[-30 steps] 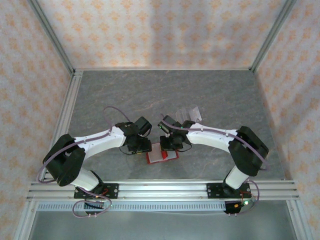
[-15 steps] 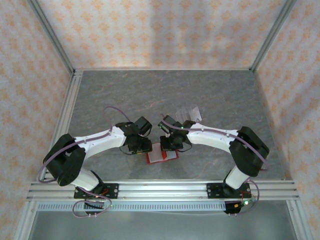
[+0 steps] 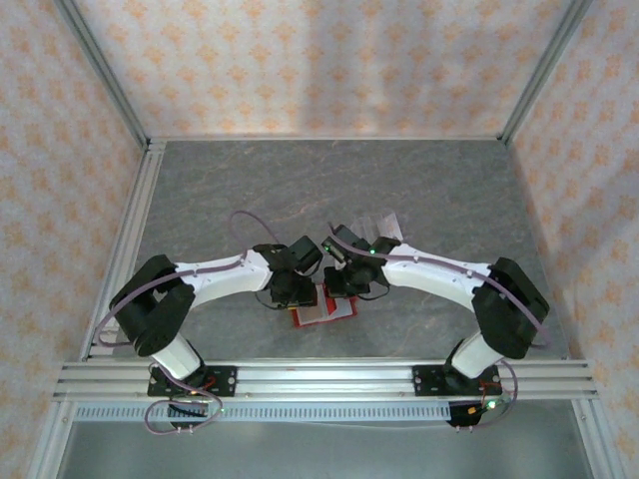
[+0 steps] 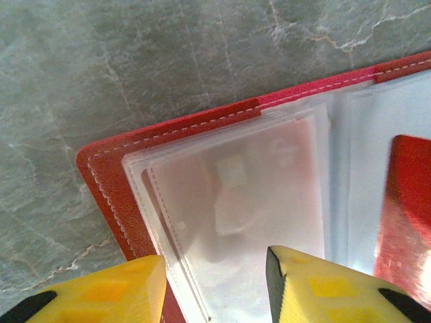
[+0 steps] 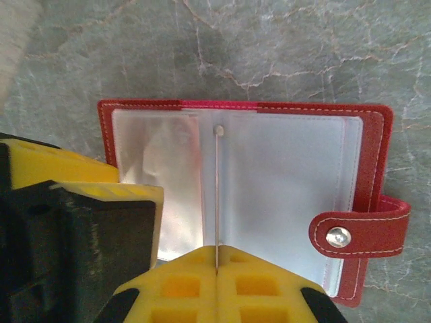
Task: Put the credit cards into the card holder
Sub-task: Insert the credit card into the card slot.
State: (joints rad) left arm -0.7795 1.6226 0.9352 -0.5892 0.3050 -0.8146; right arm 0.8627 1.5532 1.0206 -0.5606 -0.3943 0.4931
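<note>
The card holder [image 5: 369, 134], a red wallet, lies open on the grey table, its pale sleeves up and its snap tab [image 5: 357, 232] at the right. My right gripper [image 5: 217, 268] is shut on a credit card [image 5: 217, 195], held edge-on above the wallet's middle fold. My left gripper [image 4: 215, 291] is open, one fingertip on each side of the left sleeve's edge over the card holder [image 4: 108, 182]. A hazy pale shape with red marks shows inside that sleeve. From above, the left gripper [image 3: 293, 291] and right gripper [image 3: 344, 282] meet over the card holder [image 3: 324, 311].
A clear slotted plastic rack [image 3: 379, 226] stands just behind the right gripper. Patterned walls with metal rails [image 3: 135, 230] close in the table on three sides. The left gripper's yellow fingers [image 5: 87, 192] sit close beside the held card.
The left arm has swung right, bringing its gripper onto the wallet's left side. The right gripper has risen slightly with the card.
</note>
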